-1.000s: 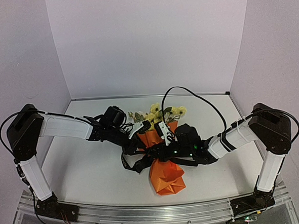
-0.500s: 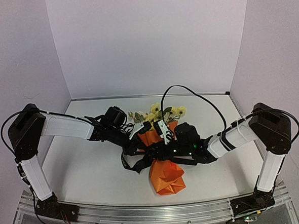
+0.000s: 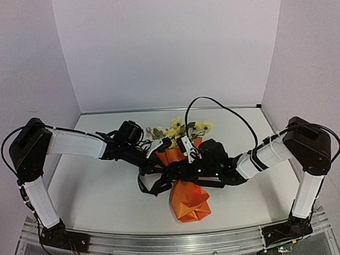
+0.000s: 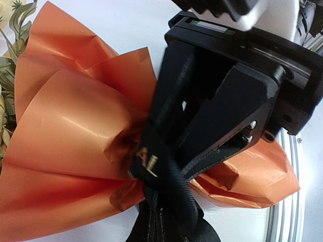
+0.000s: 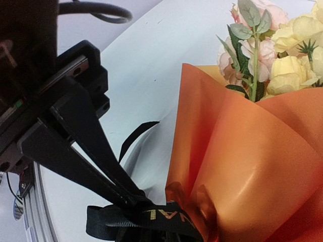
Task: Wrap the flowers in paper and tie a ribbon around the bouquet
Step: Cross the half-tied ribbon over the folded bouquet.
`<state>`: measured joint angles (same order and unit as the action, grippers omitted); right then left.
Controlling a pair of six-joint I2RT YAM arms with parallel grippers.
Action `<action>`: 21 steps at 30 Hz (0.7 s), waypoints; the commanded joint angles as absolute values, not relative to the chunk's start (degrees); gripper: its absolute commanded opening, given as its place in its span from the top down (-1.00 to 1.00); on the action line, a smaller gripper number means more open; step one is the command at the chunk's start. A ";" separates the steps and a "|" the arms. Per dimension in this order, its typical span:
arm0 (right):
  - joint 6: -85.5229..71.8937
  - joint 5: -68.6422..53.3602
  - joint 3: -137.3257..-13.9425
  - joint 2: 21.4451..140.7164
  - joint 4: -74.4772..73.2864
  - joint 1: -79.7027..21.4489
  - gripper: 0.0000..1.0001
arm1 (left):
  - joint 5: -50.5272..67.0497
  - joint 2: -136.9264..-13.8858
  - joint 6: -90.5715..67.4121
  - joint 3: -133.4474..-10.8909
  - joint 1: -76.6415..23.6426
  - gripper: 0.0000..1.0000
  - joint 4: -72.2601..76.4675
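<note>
The bouquet lies mid-table: orange paper (image 3: 189, 198) cone, cinched at its middle, with yellow and cream flowers (image 3: 178, 127) at the far end. The black ribbon (image 3: 153, 185) circles the cinch and trails left. My left gripper (image 3: 160, 151) reaches in from the left; in the right wrist view the left gripper (image 5: 132, 196) is shut on the ribbon (image 5: 166, 218) beside the paper (image 5: 252, 166) and flowers (image 5: 287, 65). My right gripper (image 3: 175, 170) comes from the right; in the left wrist view the right gripper (image 4: 159, 166) has its tips close on the ribbon (image 4: 174, 201) against the paper (image 4: 75, 121).
A black cable (image 3: 215, 104) arcs over the bouquet from the right arm. White walls close the table on three sides. An aluminium rail (image 3: 165, 243) runs along the near edge.
My left gripper's jaws have closed on the ribbon at the cinch. The right gripper has barely shifted, and the bouquet stays in place.
</note>
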<state>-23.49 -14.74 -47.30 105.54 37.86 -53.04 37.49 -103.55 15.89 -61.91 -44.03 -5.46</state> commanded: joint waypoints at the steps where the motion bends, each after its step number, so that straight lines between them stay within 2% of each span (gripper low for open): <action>1: -25.54 -11.93 -46.13 102.82 39.63 -53.40 0.56 | 39.61 -101.91 13.30 -64.66 -44.21 1.00 -3.41; 6: -27.44 -9.26 -43.77 99.82 38.41 -53.40 0.43 | 40.76 -101.66 11.92 -66.45 -44.28 1.00 -6.63; 11: -27.73 -5.99 -40.95 95.77 35.98 -53.50 0.43 | 40.56 -102.35 10.18 -69.76 -44.78 1.00 -10.58; 21: -27.98 0.91 -37.31 85.44 21.67 -53.51 0.48 | 40.16 -108.03 6.21 -79.69 -47.23 1.00 -18.67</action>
<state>-27.42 -3.79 -38.89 90.34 28.21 -53.19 39.44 -105.81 8.20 -75.26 -45.99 -14.77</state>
